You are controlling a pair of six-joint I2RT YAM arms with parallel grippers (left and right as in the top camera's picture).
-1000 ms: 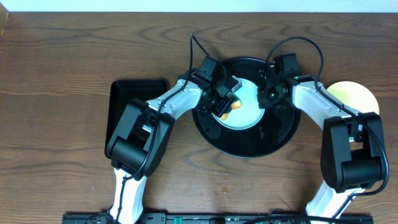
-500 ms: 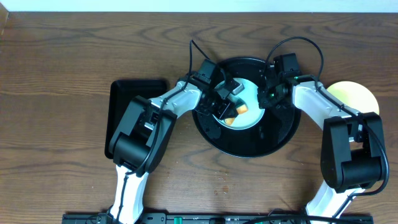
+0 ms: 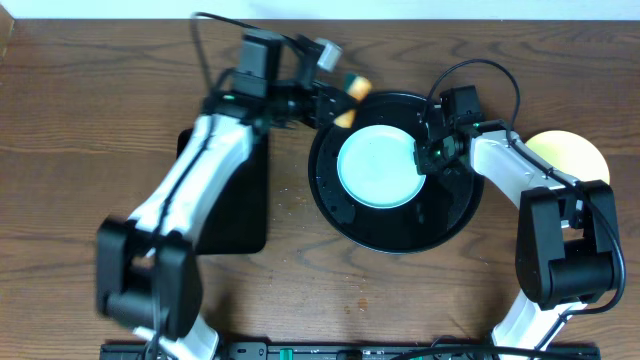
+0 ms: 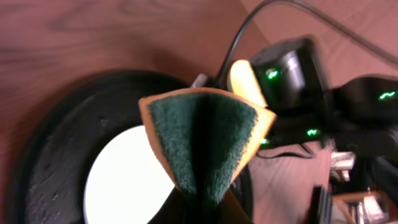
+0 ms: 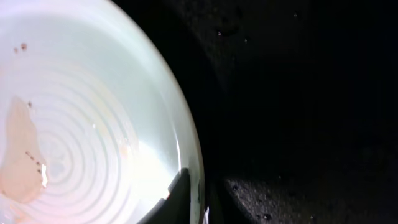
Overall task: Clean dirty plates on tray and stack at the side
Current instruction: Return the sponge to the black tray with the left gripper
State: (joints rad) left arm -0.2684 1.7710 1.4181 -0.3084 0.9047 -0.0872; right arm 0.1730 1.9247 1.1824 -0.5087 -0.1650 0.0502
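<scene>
Lifted off the pale blue plate since the earlier frame, the left gripper hangs over the round tray's far-left rim, clamped on one folded sponge. Two plates are visible: the blue one at the tray's centre and one yellow plate near the worktop's right edge. The right gripper is at the blue plate's right rim; whether its jaws are apart or together cannot be told.

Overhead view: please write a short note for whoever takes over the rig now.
Left gripper: shut on the sponge, raised at the round tray's far-left rim.
Right gripper: at the blue plate's right rim; grip unclear.
The blue plate lies on the tray; yellow plate on the table, right side.
Done: yellow plate seems set aside.
Left: faint stain on blue plate; finish, then stack.
</scene>
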